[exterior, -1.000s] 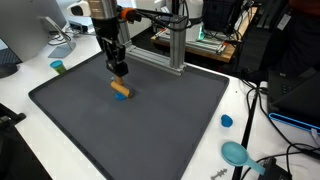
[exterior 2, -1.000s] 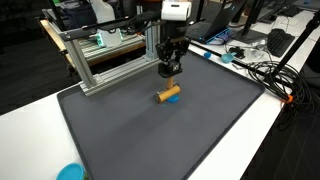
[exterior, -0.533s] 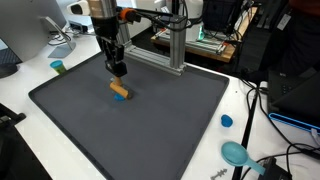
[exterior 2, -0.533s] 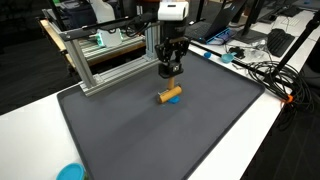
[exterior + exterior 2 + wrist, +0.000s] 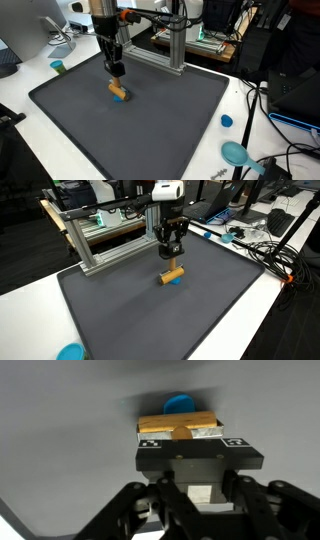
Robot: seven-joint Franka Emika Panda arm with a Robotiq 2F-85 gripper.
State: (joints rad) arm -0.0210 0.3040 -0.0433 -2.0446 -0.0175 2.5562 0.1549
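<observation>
A short orange wooden cylinder (image 5: 119, 91) (image 5: 172, 276) lies on the dark grey mat (image 5: 160, 130) (image 5: 140, 320), with a small blue piece at its middle. My gripper (image 5: 116, 71) (image 5: 171, 252) points straight down just above it, fingers partly open and holding it. In the wrist view the black fingertips (image 5: 199, 460) are partly open, with the orange cylinder (image 5: 180, 425) and the blue piece (image 5: 180, 404) just beyond them.
An aluminium frame (image 5: 175, 45) (image 5: 100, 245) stands at the mat's back edge. A small blue cap (image 5: 227, 121), a teal scoop (image 5: 236, 153) (image 5: 70, 352) and a small teal cup (image 5: 58, 67) lie on the white table. Cables (image 5: 265, 255) run along one side.
My gripper has turned slightly with the cylinder. The cylinder has turned a little.
</observation>
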